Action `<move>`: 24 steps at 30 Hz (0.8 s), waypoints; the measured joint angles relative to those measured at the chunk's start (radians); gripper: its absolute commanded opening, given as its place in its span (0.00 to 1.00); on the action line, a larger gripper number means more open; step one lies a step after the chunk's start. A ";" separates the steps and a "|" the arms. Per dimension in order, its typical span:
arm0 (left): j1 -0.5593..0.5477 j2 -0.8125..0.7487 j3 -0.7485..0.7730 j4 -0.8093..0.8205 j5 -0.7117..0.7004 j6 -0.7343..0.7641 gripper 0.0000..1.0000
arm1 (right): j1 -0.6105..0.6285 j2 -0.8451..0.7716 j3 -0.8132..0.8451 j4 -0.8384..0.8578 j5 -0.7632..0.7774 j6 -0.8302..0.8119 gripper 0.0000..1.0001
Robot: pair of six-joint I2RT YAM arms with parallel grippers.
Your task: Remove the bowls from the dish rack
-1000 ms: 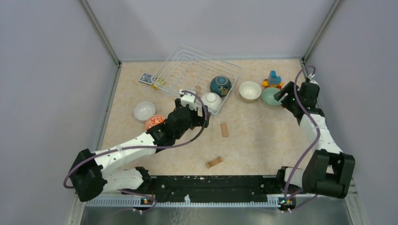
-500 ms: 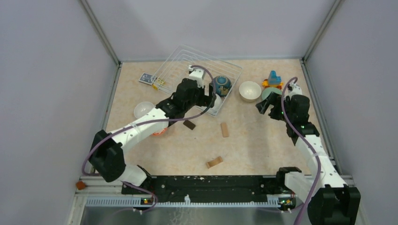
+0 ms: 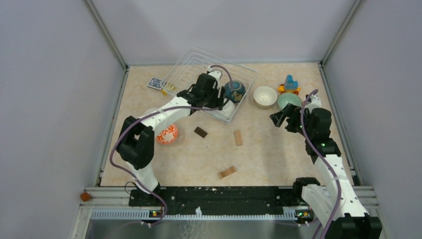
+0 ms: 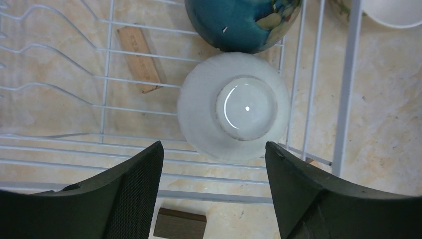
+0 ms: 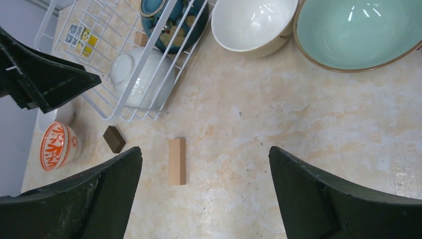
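We hover our left gripper [image 4: 214,149] spread over the upturned white ceramic bowl [image 4: 234,107], centre frame in the white wire dish rack [image 4: 349,74], to straddle it; our right gripper [image 5: 204,152] gapes empty.

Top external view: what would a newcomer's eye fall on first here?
The left gripper hangs open over an upside-down white bowl in the dish rack, a dark blue bowl right beside it. Right of the rack sit a beige bowl and a mint green bowl, the open right gripper near them. An orange-patterned bowl stands out on the table's left.
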 measured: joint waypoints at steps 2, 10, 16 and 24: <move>0.015 0.027 0.005 -0.011 0.022 0.003 0.77 | 0.000 -0.010 -0.002 0.002 -0.002 0.000 0.97; 0.041 0.091 0.023 -0.006 0.095 0.010 0.71 | 0.000 -0.011 -0.005 0.030 -0.052 0.010 0.97; 0.060 0.123 0.042 0.000 0.119 -0.005 0.56 | 0.000 -0.011 -0.006 0.051 -0.080 0.020 0.97; 0.090 0.140 0.062 0.013 0.092 -0.047 0.44 | 0.000 -0.011 -0.006 0.051 -0.092 0.024 0.97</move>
